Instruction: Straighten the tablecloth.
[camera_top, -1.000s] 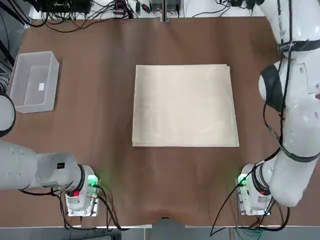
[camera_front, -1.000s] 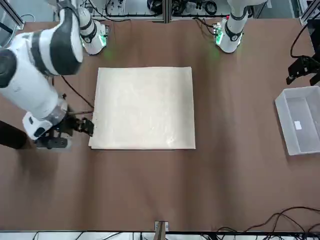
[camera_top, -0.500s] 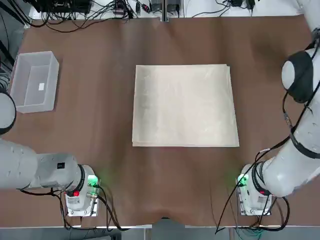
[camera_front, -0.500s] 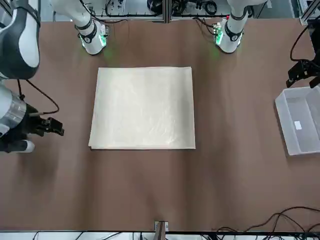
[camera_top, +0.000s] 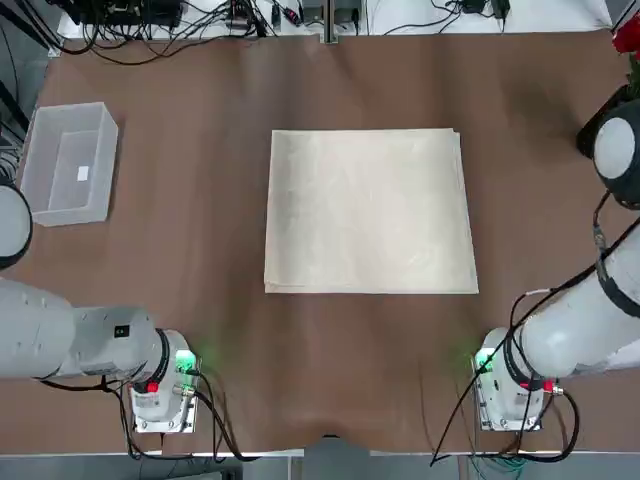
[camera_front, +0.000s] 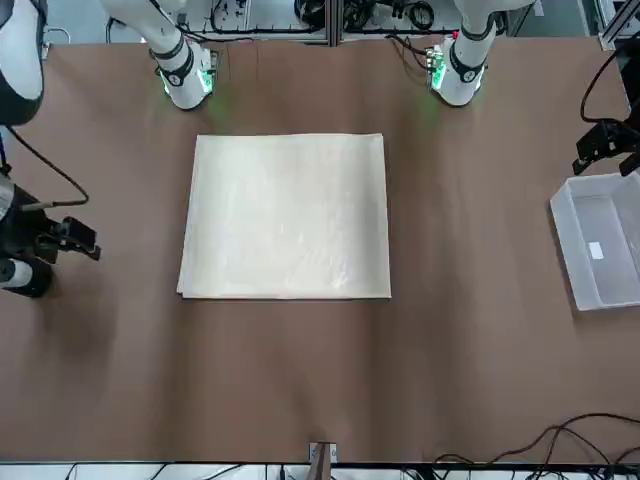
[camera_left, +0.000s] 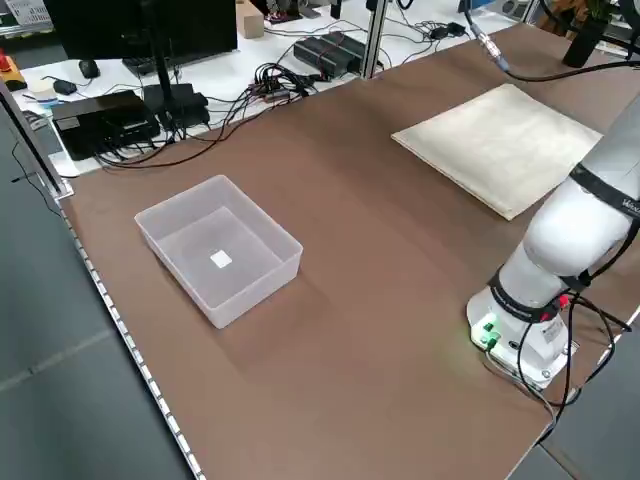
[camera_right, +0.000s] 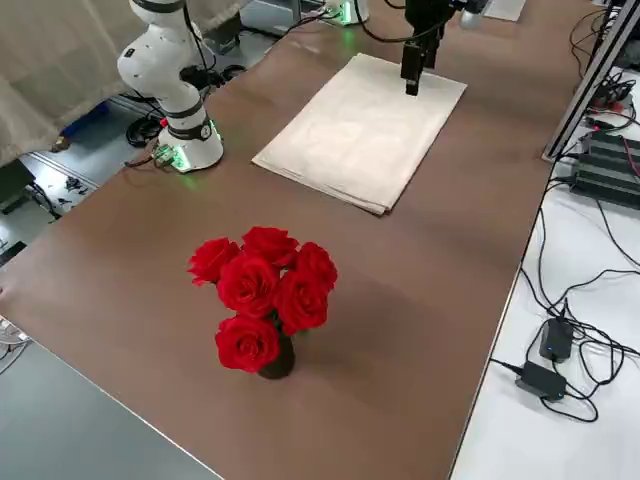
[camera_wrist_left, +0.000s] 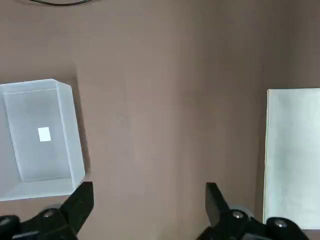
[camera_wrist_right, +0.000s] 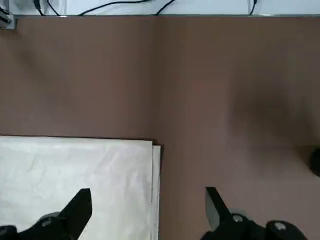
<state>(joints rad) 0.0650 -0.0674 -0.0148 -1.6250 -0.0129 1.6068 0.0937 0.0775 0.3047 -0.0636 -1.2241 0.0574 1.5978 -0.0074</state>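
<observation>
On the brown table lies the tablecloth — folded, flat — both grippers' jaws apart.

Even, bright overhead light fell on the desk; shadows were soft and faint. Beyond the right pincer lay a dim smudge of shadow. No glare; focus sharp throughout.

No legible text, brand, number or sign is showing in any view. A small white label is lying inside the clear plastic bin at the table's left side, but it is reading blank.
</observation>
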